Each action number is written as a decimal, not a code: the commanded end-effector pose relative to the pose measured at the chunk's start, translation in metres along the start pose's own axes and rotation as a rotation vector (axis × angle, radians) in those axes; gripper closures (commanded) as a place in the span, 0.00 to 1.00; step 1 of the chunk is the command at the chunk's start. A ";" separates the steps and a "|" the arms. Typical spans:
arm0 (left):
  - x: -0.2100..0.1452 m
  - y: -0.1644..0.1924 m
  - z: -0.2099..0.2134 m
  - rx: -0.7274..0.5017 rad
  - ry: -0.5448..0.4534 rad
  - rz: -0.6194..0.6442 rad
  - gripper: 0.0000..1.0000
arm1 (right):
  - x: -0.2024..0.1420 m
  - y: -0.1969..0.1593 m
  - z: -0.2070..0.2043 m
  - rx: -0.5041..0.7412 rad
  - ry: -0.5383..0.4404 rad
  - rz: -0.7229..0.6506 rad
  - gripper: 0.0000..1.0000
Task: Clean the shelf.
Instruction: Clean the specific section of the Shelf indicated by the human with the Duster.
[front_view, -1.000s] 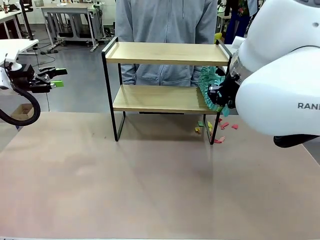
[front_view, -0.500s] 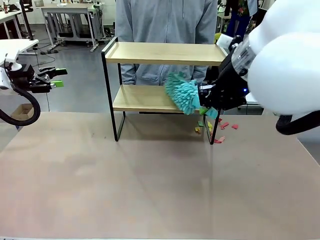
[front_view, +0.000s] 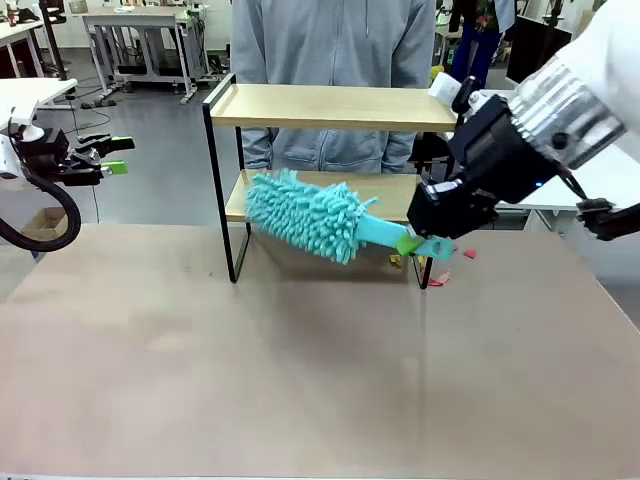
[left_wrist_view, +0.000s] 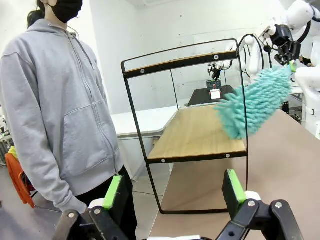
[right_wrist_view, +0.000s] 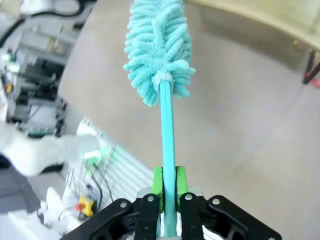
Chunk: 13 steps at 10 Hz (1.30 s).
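Two sets of jaws are on my screen in the front view. At the left edge the left jaws stand wide open with nothing between their green pads (left_wrist_view: 113, 192), off to the side of the counter (front_view: 300, 380) and well apart from everything else. Coming in from the right edge, the right jaws are clamped on the flat handle of a teal microfibre duster (front_view: 305, 215), its shaft pinched between the pads (right_wrist_view: 157, 181). The fluffy head stretches leftward across the front of the shelf (front_view: 330, 106), level with the lower board. A person (front_view: 335, 40) in a grey hoodie stands just behind the shelf at the top of the frame. Small red, yellow and green scraps (front_view: 440, 279) lie on the counter around the shelf's right front leg.

The shelf sits in the upper middle of the frame, at the counter's far side. It has two light wooden boards in a thin black metal frame and stands upright.

The duster hides much of the lower board's front edge, and I cannot tell whether its fibres touch the wood. The right jaws cover part of the right front leg. The right arm (front_view: 565, 105) is cut off by the frame's right edge.
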<state>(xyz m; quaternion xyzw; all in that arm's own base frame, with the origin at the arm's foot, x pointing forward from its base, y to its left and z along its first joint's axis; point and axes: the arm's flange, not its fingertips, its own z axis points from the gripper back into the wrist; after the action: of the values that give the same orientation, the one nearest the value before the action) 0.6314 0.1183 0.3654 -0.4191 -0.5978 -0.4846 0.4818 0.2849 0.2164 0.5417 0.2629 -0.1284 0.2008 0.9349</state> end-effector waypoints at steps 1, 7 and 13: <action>0.002 -0.002 0.000 -0.008 0.006 0.000 0.00 | -0.025 -0.013 0.014 0.016 0.118 0.112 0.87; 0.002 -0.002 0.000 -0.008 0.006 0.000 0.00 | -0.099 -0.088 0.080 0.017 0.298 0.199 0.87; 0.002 -0.002 0.000 -0.008 0.006 0.000 0.00 | -0.119 -0.125 0.101 0.063 0.320 0.129 0.87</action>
<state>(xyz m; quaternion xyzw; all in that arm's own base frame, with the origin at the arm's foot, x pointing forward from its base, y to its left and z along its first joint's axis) 0.6313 0.1183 0.3654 -0.4191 -0.5978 -0.4846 0.4818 0.2238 0.0227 0.5229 0.2366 0.0282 0.3022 0.9230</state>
